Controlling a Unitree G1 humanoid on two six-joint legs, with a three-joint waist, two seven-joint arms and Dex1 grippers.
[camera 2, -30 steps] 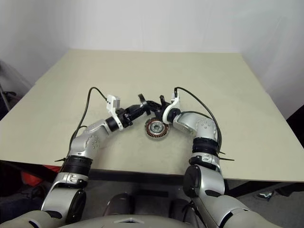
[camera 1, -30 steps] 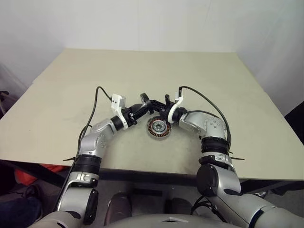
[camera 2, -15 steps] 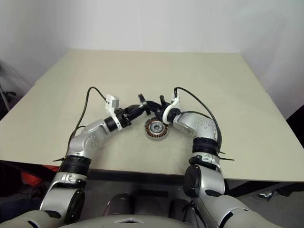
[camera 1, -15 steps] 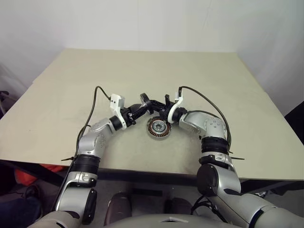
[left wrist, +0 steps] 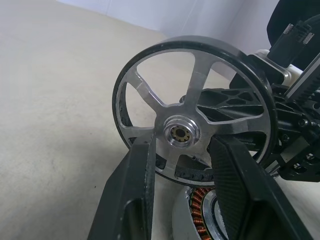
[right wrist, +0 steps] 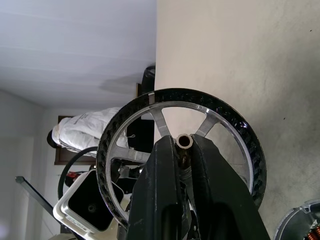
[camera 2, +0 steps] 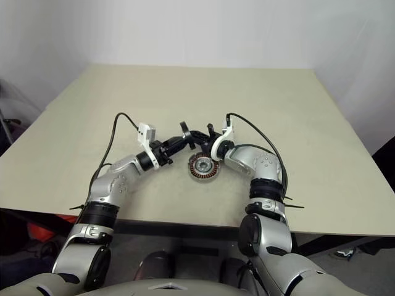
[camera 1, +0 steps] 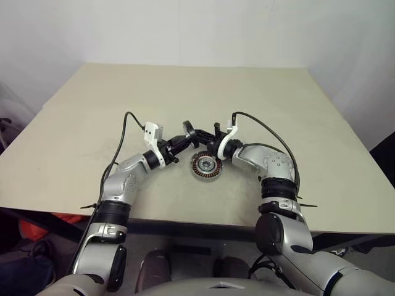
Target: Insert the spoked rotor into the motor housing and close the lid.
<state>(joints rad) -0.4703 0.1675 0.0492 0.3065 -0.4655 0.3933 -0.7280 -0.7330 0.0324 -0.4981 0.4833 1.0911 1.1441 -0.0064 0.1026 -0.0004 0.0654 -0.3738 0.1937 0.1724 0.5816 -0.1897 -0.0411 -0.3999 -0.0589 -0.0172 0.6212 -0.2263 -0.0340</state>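
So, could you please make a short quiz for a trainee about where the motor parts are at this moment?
1. True or false: the spoked rotor already lies flat inside the motor housing.
2. On which part of the rotor is the right gripper shut? A) the black rim B) the hub C) a spoke
3. Fill in: the motor housing rests on the ____.

Key: 1 false, it is held on edge in the air above the housing. 2 B. 3 table.
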